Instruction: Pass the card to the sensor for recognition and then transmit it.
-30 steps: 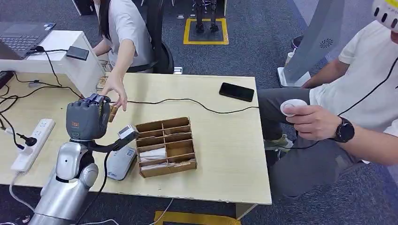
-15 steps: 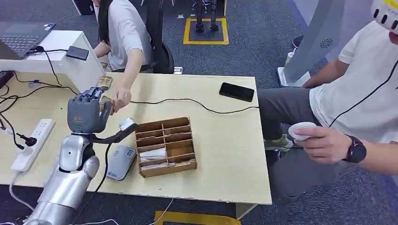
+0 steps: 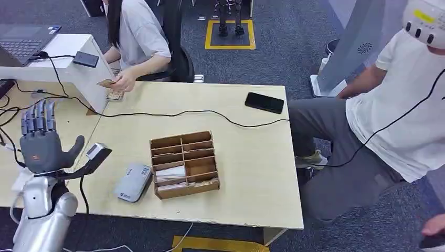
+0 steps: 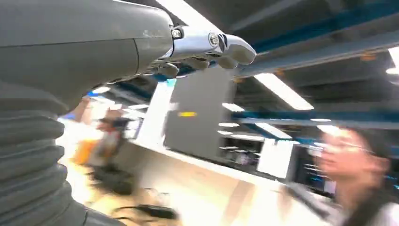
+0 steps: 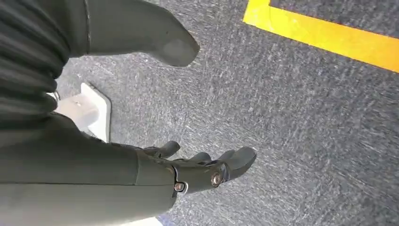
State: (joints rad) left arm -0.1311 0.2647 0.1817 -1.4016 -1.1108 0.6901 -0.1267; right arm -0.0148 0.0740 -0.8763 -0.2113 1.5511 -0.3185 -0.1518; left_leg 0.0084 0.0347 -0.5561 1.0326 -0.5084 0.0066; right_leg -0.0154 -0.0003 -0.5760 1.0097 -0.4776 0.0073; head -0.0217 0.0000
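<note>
the card (image 3: 106, 83) looks thin, stiff and light, best pinched by its edges; a person's hand (image 3: 124, 81) holds it. left hand (image 3: 40, 142) spread empty; right hand (image 5: 197, 165) loosely apart, empty.

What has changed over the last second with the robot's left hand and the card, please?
The left hand has let go of the card and drawn back toward the robot's left, fingers now spread and empty. The person behind the table has taken the card and pulled it to the far edge. The wooden box, card reader and phone stayed put.
</note>
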